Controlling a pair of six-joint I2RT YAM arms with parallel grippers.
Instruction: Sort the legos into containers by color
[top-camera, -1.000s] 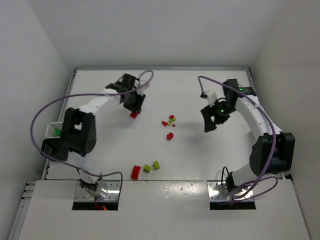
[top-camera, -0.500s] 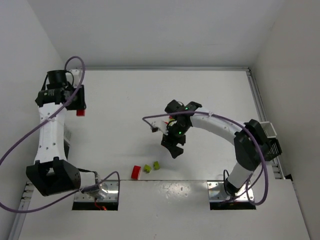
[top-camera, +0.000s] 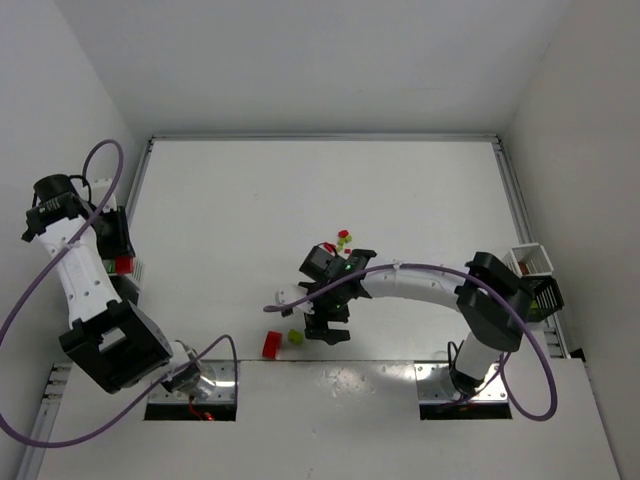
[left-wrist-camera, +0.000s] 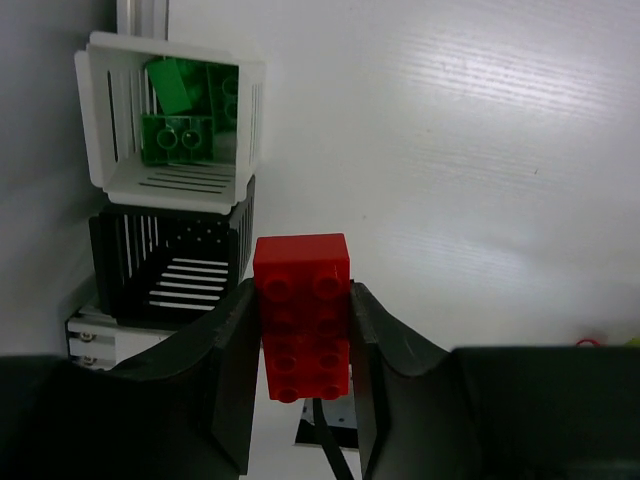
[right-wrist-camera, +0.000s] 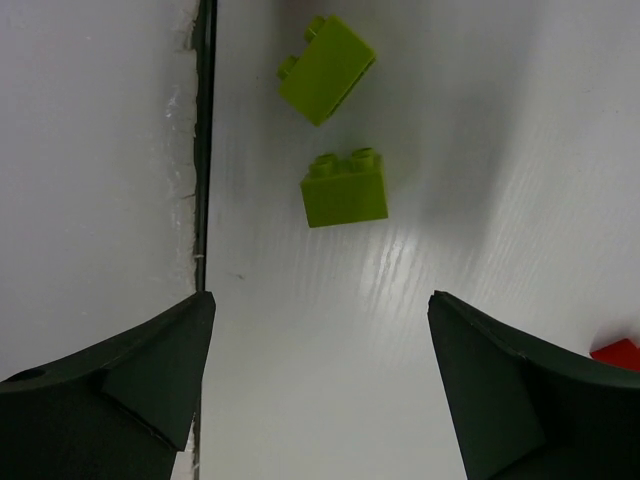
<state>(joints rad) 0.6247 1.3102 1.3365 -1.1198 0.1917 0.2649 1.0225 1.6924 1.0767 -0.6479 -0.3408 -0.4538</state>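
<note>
The white bin (left-wrist-camera: 175, 182) at the left edge of the table holds a few dark green bricks (left-wrist-camera: 178, 135), tumbled at angles. A black bin (left-wrist-camera: 120, 260) of the same slotted make touches its near side, with no brick showing in the part I can see. A second white bin (top-camera: 533, 260) stands well apart from it, on the opposite edge, and what it contains is too small to tell. The left gripper (left-wrist-camera: 302, 290) is clamped on a red brick (left-wrist-camera: 303, 320), hanging just beside the black bin and a little out from the white bin. Half a second ago it carried the brick farther up that edge, and it has since swung down toward the bins. The right gripper (right-wrist-camera: 320, 325), which was over the scatter of small red and lime pieces (top-camera: 340, 240) mid-table, has now dropped toward the near edge, far from the white bin. Its fingers have spread wide apart above two lime bricks (right-wrist-camera: 345, 190). A loose red brick (top-camera: 271, 344) lies on the white bin's side of them, unmoved. The held red brick shows its studs to the wrist camera. Its long axis runs along the fingers, and its free end points past the white bin's side rather than into it. One lime brick lies square to the gripper, the other slewed diagonally.
</note>
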